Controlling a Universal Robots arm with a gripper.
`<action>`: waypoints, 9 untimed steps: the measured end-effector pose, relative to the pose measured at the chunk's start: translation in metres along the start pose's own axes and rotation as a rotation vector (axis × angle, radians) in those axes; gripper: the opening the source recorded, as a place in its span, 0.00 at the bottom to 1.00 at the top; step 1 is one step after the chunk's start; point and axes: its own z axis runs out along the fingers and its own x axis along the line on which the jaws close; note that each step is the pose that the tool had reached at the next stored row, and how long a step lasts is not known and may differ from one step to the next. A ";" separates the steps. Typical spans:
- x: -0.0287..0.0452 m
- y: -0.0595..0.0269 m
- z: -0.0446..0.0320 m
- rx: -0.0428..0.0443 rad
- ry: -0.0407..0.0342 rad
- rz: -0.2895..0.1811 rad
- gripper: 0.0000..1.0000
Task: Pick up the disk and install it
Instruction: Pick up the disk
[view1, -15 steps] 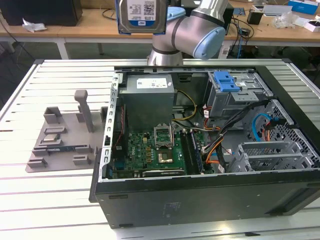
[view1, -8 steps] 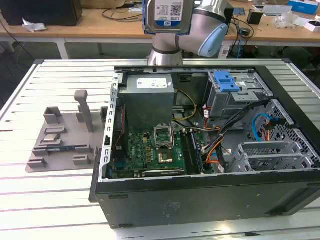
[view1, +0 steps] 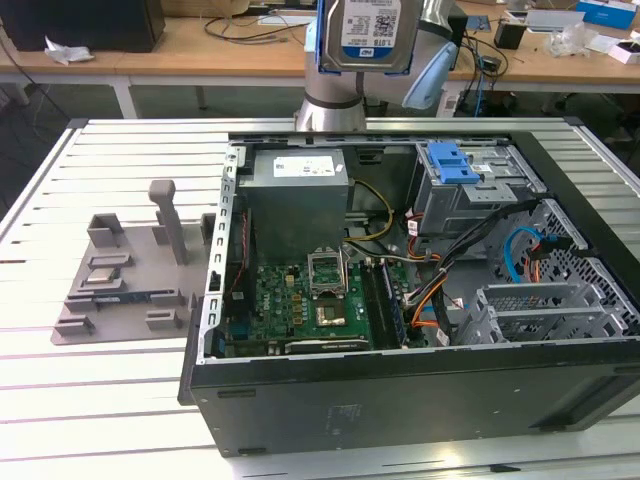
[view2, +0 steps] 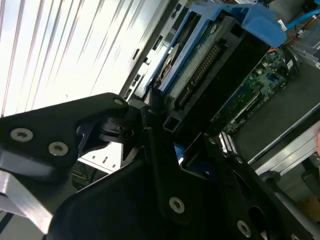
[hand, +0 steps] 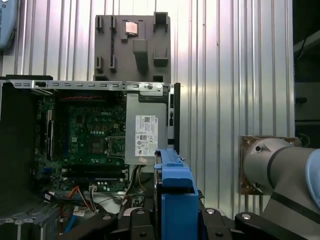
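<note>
1. Plainly, the claw (view2: 185, 150) is clenched on the disk (view1: 372, 30). In both wrist views its black fingers (view2: 152, 150) press the blue rails from either side, with the disk on edge between them.
2. In the exterior view the disk hangs in the air at twelve o'clock of the case (view1: 400, 390). It is well apart from the case, label facing the camera, in front of the arm (view1: 330, 100).
3. I judge the pick-up done and the carry towards the case in hand. Nothing is installed yet.
4. The cage (view1: 470, 200) sits at about four o'clock inside the case.
5. To my eye, installing calls for bringing the disk over to that side and squaring its rails with a slot of the cage. It would then need to slide in straight, clear of the loose cables (view1: 450, 270) at the cage's ten o'clock.
</note>
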 end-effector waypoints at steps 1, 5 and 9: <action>0.0029 -0.0001 0.0000 -0.0001 -0.0012 0.000 0.37; 0.0183 -0.0004 0.0006 0.0008 -0.0413 -0.003 0.37; 0.0344 -0.0007 0.0052 0.0005 -0.0483 -0.003 0.37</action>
